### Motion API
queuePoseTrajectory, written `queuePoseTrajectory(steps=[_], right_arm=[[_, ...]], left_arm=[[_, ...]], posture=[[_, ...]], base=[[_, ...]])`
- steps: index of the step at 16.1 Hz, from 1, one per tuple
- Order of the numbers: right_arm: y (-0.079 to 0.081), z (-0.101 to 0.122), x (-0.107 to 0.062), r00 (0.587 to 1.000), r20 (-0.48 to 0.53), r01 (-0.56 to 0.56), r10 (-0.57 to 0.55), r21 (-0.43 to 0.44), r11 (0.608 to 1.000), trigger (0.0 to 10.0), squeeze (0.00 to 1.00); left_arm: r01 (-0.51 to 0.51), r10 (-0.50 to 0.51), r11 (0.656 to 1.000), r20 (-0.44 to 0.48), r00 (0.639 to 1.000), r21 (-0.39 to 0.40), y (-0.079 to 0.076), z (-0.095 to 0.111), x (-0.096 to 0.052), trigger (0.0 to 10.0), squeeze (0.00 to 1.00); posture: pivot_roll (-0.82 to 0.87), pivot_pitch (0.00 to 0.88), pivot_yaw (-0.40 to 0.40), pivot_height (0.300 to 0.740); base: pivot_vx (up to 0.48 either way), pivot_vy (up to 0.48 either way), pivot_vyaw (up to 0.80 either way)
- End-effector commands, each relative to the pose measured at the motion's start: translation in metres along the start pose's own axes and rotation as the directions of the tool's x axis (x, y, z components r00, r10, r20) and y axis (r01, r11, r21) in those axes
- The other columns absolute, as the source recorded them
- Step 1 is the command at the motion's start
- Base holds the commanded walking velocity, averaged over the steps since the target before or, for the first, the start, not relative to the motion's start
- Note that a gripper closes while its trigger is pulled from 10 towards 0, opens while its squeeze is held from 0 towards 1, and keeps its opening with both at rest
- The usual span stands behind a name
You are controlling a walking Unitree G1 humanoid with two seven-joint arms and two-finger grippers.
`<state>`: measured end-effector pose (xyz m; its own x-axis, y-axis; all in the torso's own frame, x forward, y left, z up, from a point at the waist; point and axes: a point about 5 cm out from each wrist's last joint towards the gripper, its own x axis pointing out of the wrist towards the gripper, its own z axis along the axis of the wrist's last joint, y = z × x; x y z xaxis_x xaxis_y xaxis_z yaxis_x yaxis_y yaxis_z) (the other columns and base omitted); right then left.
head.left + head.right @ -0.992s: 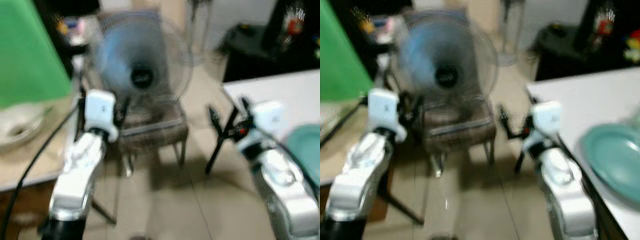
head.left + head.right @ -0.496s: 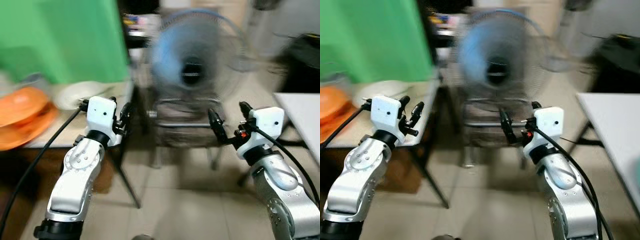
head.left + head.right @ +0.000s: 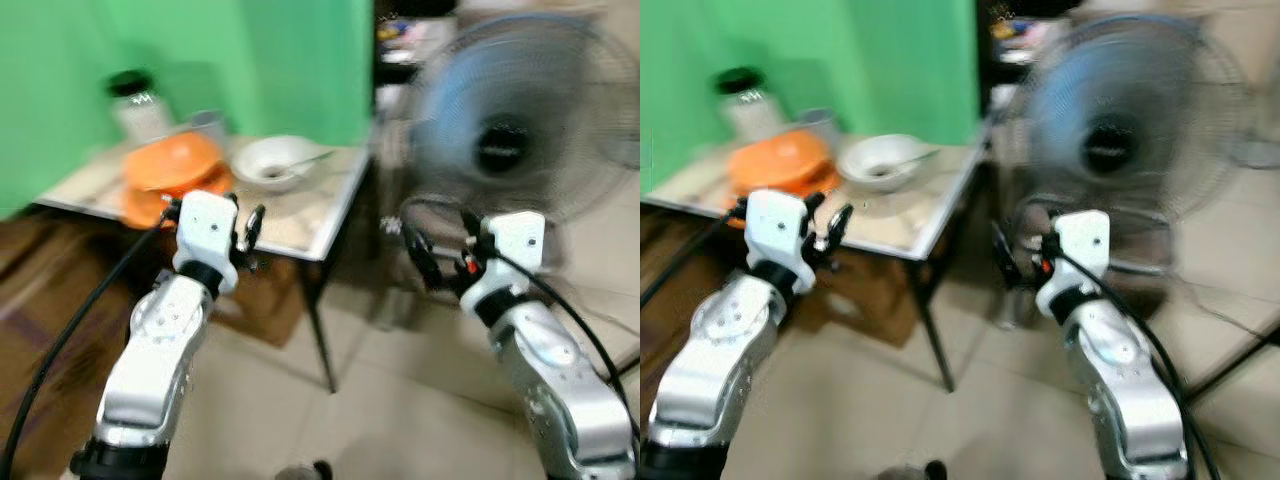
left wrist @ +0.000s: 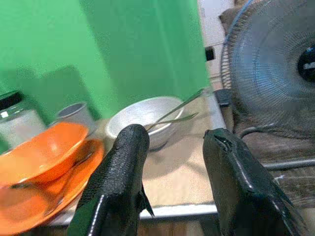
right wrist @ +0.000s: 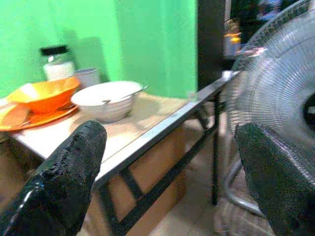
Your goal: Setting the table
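Note:
A small side table (image 3: 300, 228) stands against a green backdrop. On it an orange bowl (image 3: 170, 160) sits on an orange plate (image 3: 148, 207). Beside them is a white bowl (image 3: 272, 162) with thin metal utensils leaning in it. A jar with a black lid (image 3: 135, 104) and a grey cup (image 3: 207, 124) stand behind. My left gripper (image 3: 245, 225) hovers open at the table's near edge, holding nothing; its fingers (image 4: 125, 162) frame the white bowl (image 4: 142, 118). My right gripper (image 3: 440, 242) is open and empty, off the table's right side.
A large blue-bladed floor fan (image 3: 510, 130) on a chair stands close on the right, just behind my right gripper. Tiled floor lies below. A cardboard box (image 3: 865, 290) sits under the table. The head views are blurred.
The camera has swung left: the fan slid to the right, the white table with the teal plate left view, and the side table with dishes came in. Both grippers have sunk and turned a little.

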<state>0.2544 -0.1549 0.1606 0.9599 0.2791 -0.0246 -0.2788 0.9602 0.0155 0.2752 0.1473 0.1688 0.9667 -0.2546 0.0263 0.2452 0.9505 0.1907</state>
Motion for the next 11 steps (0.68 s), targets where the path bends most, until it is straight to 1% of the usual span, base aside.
queuePoseTrajectory(steps=[1, 2, 4, 5, 6, 8, 11], right_arm=[[0.0047, 0.0025, 0.0039, 1.000, 0.004, -0.030, 0.030, 0.021, 0.999, 10.0, 1.00], [0.0063, 0.0023, 0.0050, 0.999, 0.000, -0.037, 0.037, 0.019, 0.999, 10.0, 1.00], [0.0087, 0.0012, 0.0058, 0.999, 0.000, -0.035, 0.035, 0.003, 0.999, 10.0, 1.00], [0.0099, -0.0012, 0.0063, 0.999, -0.018, -0.037, 0.037, 0.003, 0.999, 10.0, 1.00], [0.0105, -0.0021, 0.0065, 0.999, -0.025, -0.046, 0.047, 0.021, 0.999, 10.0, 1.00], [0.0117, -0.0021, 0.0072, 0.997, -0.033, -0.074, 0.074, 0.002, 0.997, 10.0, 1.00], [0.0129, 0.0002, 0.0108, 0.996, -0.024, -0.083, 0.083, -0.018, 0.996, 10.0, 1.00]], left_arm=[[-0.005, 0.005, 1.000, -0.015, 1.000, 0.007, 0.0056, -0.0013, -0.0028, 10.0, 0.00], [-0.005, 0.005, 1.000, -0.020, 1.000, -0.003, 0.0053, -0.0015, -0.0029, 10.0, 0.00], [-0.002, 0.002, 1.000, -0.023, 1.000, -0.010, 0.0047, -0.0012, -0.0031, 10.0, 0.00], [-0.001, 0.000, 1.000, -0.026, 1.000, -0.011, 0.0046, -0.0011, -0.0037, 10.0, 0.00], [-0.001, 0.001, 1.000, -0.031, 1.000, -0.009, 0.0050, -0.0017, -0.0048, 10.0, 0.00], [0.004, -0.004, 1.000, -0.038, 0.999, -0.008, 0.0048, -0.0033, -0.0065, 10.0, 0.00], [0.012, -0.012, 1.000, -0.042, 0.999, -0.009, 0.0039, -0.0043, -0.0071, 10.0, 0.00]], posture=[[0.02, 0.000, 0.095, 0.740], [0.03, 0.000, 0.094, 0.740], [0.03, 0.000, 0.094, 0.740], [0.03, 0.000, 0.091, 0.740], [0.03, 0.000, 0.091, 0.740], [0.03, 0.000, 0.091, 0.740], [0.04, 0.000, 0.087, 0.740]], base=[[0.000, 0.000, 0.80], [0.000, 0.000, 0.80], [0.270, 0.000, 0.00], [0.281, 0.000, 0.00], [0.277, 0.000, 0.00], [0.277, 0.000, 0.00], [0.277, 0.000, 0.80]])
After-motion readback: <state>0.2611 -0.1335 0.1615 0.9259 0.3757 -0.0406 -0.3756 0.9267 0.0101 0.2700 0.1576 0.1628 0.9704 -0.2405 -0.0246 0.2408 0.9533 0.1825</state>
